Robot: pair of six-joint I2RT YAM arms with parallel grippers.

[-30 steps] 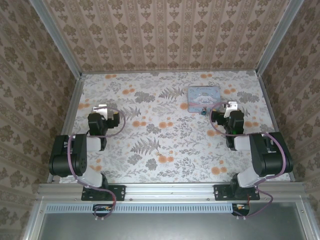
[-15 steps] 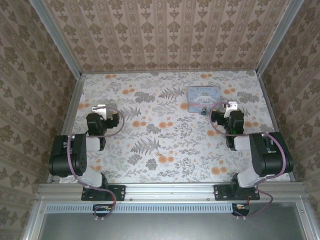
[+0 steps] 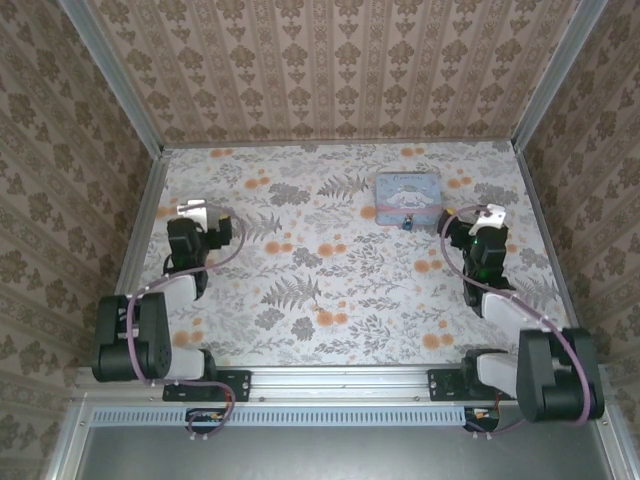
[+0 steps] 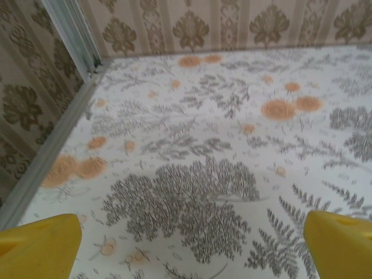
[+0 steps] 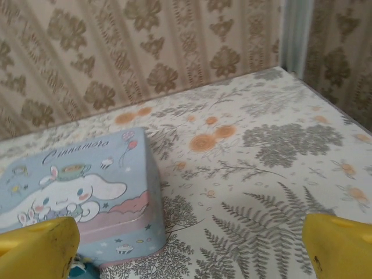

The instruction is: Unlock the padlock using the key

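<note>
The tiny dark bluish padlock (image 3: 408, 222) lies on the table against the near side of the light blue cartoon tin (image 3: 408, 196). In the right wrist view only a teal corner of the padlock (image 5: 79, 269) peeks out beside my left yellow fingertip (image 5: 38, 244), below the tin (image 5: 75, 197). My right gripper (image 3: 482, 222) sits to the right of the tin, open, with bare table between the jaws (image 5: 189, 256). My left gripper (image 3: 198, 215) hovers over the far left of the table, open and holding nothing (image 4: 189, 256).
The floral tablecloth (image 3: 330, 270) covers the table. Patterned walls close it in at the back and both sides, with a metal rail (image 4: 46, 157) along the left edge. There is free room across the middle between the two arms.
My right gripper has swung right, away from the tin and padlock. My left gripper has shifted slightly left and farther from the base. Both grippers have risen; the tin and padlock stayed put.
</note>
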